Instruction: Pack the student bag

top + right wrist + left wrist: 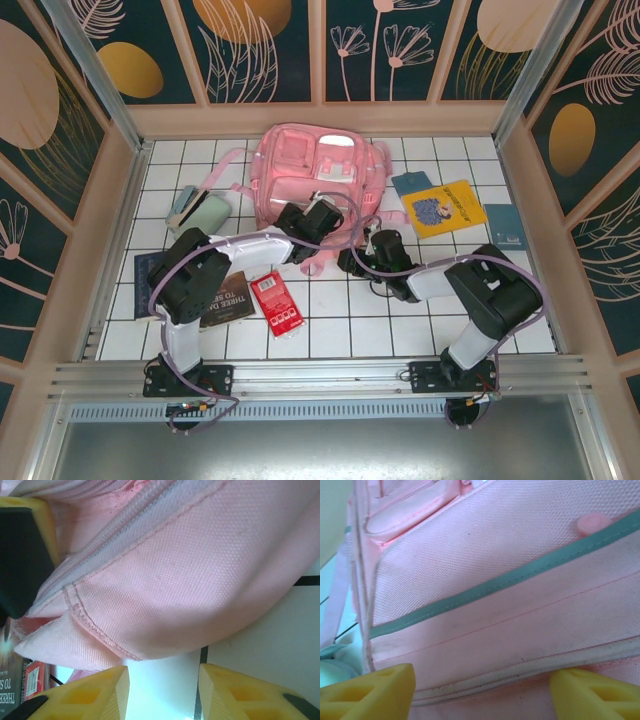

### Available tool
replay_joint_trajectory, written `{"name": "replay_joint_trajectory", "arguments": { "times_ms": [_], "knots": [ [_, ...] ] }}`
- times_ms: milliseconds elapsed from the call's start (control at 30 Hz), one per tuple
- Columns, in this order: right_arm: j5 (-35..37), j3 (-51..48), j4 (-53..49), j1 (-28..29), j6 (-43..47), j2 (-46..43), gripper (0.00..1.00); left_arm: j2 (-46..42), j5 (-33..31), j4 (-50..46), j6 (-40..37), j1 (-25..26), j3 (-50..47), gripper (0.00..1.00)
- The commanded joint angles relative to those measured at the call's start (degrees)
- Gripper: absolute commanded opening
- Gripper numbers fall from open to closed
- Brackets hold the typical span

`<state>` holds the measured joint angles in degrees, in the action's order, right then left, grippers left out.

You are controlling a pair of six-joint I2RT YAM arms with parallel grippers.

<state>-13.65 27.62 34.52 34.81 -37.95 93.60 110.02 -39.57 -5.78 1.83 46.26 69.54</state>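
Note:
The student bag (315, 165), a large light-pink backpack, lies at the back middle of the tiled table. My left gripper (316, 213) is at its near edge. In the left wrist view the left gripper (482, 700) is open, its yellow fingertips (380, 692) set wide apart over the bag's pale piped seam (485, 677), with flat fabric between them. My right gripper (350, 258) is at the bag's near right corner. In the right wrist view the right gripper (162, 690) is open over bare white tile, just short of the bag's stitched corner (100, 630).
A mint-green pencil case (205, 212) lies left of the bag. A red packet (275, 302) and a dark book (228, 298) lie near the left arm. Right of the bag lie a yellow book (443, 207) and a blue book (505, 227). Wooden walls (110, 230) enclose the table.

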Motion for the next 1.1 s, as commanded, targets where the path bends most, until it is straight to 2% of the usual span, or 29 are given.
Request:
{"name": "replay_joint_trajectory", "arguments": {
  "times_ms": [0, 233, 433, 533, 633, 700, 800, 867, 1067],
  "knots": [
    [-1.45, -0.89, -1.2, 0.0, -0.63, 1.07, 0.42, 0.79, -7.96, 3.07, 0.55, -0.79, 2.83, 0.73],
    [-1.14, -1.17, -1.38, 0.0, -0.45, 0.57, 0.42, 2.63, -3.77, 1.42, 0.32, -1.3, 5.82, 0.71],
    [-1.38, -1.07, -1.65, -0.06, -0.36, 0.24, 0.42, 2.23, 9.71, 2.9, -6.61, -1.21, 4.21, 0.62],
    [-1.6, -0.99, -1.57, 0.0, -0.45, 0.25, 0.42, 3.19, 10.9, 2.44, -8.3, -1.21, 4.62, 0.57],
    [-1.91, -0.81, -1.56, 0.0, -0.51, 0.32, 0.42, 5.19, 10.07, 2.01, -9.99, -1.17, 5.5, 0.42],
    [-2.0, -0.65, -1.64, 0.17, -0.57, 0.31, 0.42, 6.54, 9.15, 1.74, -10.69, -1.18, 6.2, 0.37],
    [-1.99, -0.63, -1.74, 0.35, -0.62, 0.0, 0.42, 6.89, 8.17, 2.29, -10.85, -1.23, 6.11, 0.17],
    [-1.91, -0.63, -1.92, 0.42, -0.55, -0.27, 0.42, 6.17, 7.08, 3.23, -10.91, -1.24, 5.58, 0.0],
    [-1.91, -0.47, -2.0, 0.43, -0.54, -0.53, 0.42, 0.78, 4.32, 4.49, -9.63, -1.19, 4.29, 0.0]
  ]
}}
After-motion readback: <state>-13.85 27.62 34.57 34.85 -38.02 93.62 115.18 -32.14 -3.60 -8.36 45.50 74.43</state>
